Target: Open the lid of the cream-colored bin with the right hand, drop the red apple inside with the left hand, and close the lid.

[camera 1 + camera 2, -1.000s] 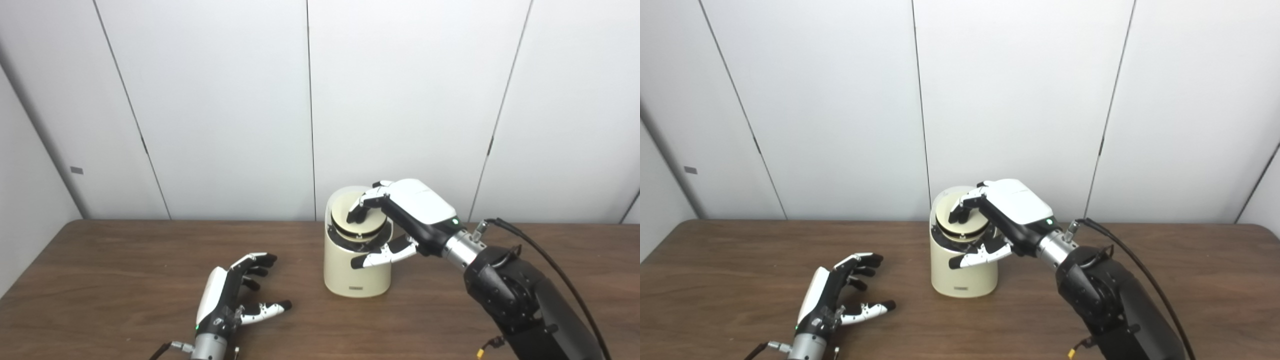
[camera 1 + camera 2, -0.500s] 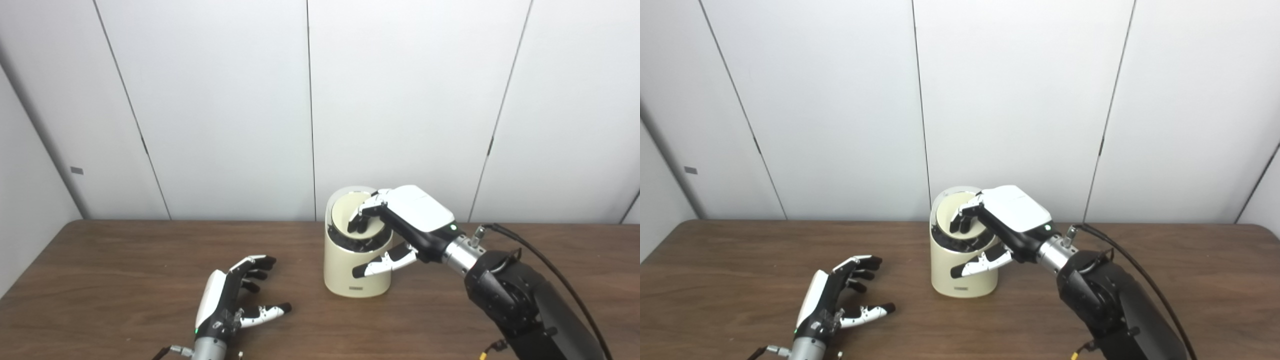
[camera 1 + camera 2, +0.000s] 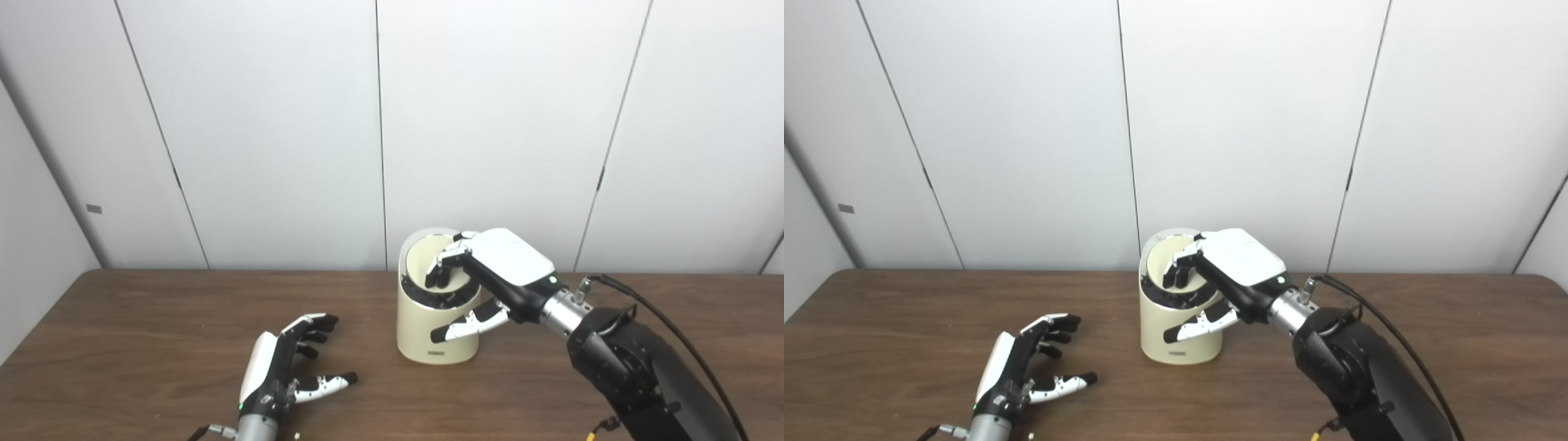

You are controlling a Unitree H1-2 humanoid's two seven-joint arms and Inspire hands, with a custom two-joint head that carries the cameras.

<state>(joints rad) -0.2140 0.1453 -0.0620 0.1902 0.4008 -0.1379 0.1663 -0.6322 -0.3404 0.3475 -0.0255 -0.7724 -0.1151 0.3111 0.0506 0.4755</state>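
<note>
A cream-colored bin [image 3: 416, 331] stands on the brown table [image 3: 122, 318] near its far edge. Its round lid [image 3: 424, 264] sits tilted inside the rim, with a dark gap showing at the front. My right hand [image 3: 502, 263] lies over the top of the bin. Its fingertips [image 3: 436, 277] press on the lid, and its thumb [image 3: 465, 324] is spread out in front of the bin's wall. My left hand [image 3: 278, 367] rests on the table to the left of the bin, open and holding nothing. No red apple shows in either view.
White wall panels [image 3: 275, 122] rise right behind the table. A black cable [image 3: 667, 324] arcs over my right forearm. Bare brown tabletop lies to the left and right of the bin.
My right hand has sunk a little onto the bin and its fingers have pushed the lid down, tipping it deeper inside the rim. The left hand has hardly moved.
</note>
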